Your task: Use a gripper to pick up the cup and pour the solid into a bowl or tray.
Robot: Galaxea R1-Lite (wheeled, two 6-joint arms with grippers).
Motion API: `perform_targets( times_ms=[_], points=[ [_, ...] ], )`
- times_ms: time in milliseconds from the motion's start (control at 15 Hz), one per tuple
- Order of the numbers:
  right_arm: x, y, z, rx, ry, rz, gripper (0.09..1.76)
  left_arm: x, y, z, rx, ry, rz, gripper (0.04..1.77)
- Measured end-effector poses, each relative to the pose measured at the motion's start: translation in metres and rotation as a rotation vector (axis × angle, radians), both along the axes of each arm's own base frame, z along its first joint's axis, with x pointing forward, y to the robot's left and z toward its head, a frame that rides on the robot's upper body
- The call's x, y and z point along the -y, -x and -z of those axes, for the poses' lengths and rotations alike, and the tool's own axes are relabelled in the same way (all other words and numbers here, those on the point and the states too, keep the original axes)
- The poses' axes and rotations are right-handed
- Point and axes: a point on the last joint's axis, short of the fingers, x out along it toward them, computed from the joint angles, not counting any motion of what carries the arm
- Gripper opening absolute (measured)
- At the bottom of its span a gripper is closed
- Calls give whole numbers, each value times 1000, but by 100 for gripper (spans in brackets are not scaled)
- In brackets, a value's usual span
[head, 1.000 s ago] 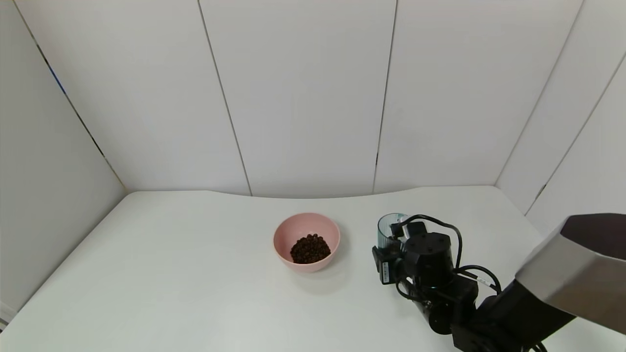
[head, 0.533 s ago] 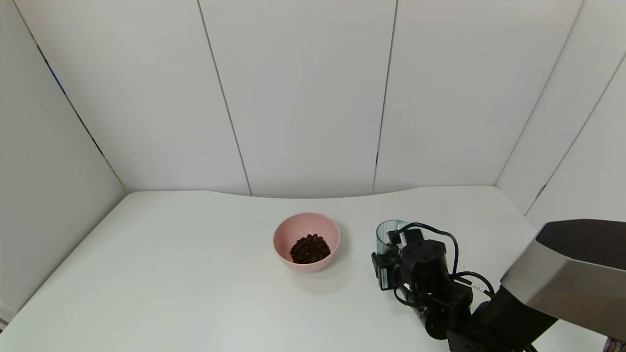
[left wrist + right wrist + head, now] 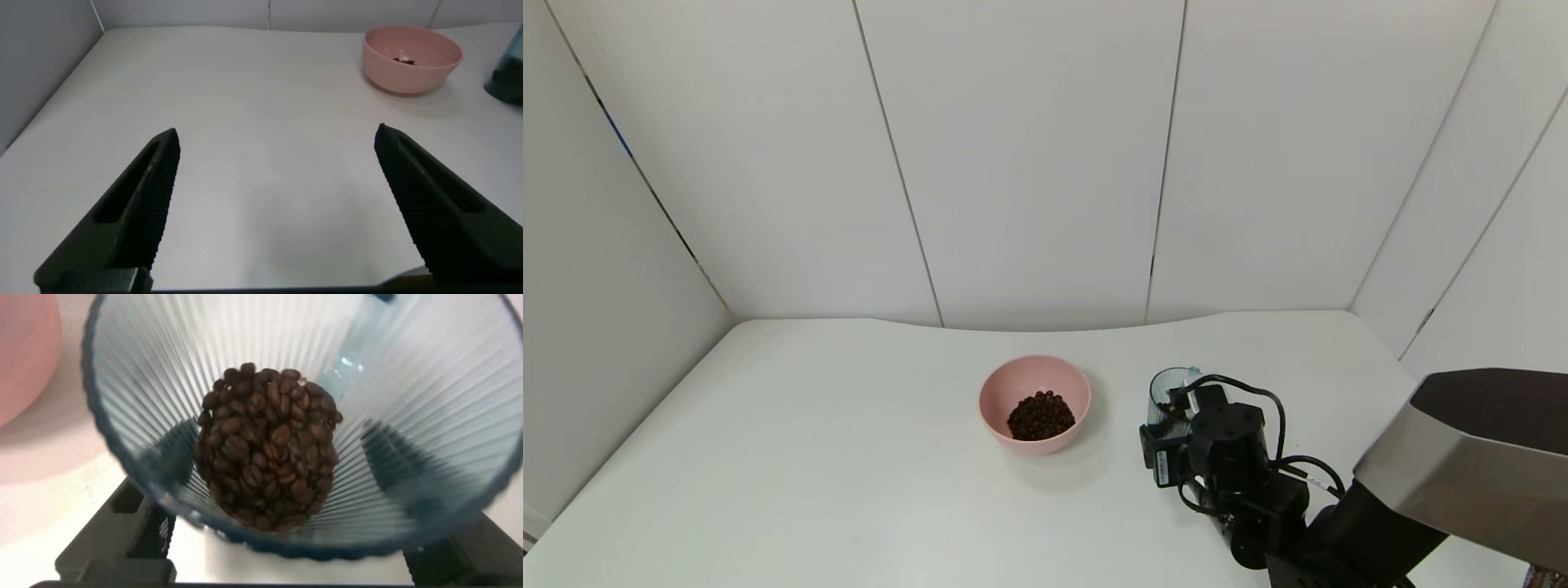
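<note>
My station reads as a lab test booth: plain white wall panels (image 3: 1029,155) with dark seams enclose a bare white matte tabletop (image 3: 833,457) on three sides. No household fittings or furniture in sight, only staged props.

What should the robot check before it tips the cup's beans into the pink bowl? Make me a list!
1. Beans in the cup: ok. A heap of beans sits at its bottom.
2. Right gripper holding the cup: not ok. Its fingers sit open on both sides of it.
3. Cup upright, nothing spilling: ok.
4. Room in the bowl: ok. The beans already inside only cover its bottom.
5. Cup above the bowl: not ok. It is off to the bowl's right, with a gap between them.
6. Left gripper out of the way: ok. It hangs open over bare table, away from the bowl.
</note>
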Motion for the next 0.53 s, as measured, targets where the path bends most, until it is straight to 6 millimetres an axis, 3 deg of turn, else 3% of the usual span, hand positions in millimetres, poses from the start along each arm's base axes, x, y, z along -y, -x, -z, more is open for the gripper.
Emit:
perform_targets(
  times_ms=[533],
  points=[
    [14, 12, -22, -56, -18, -87, 165, 0, 0, 0, 0, 0, 0, 172]
  ],
)
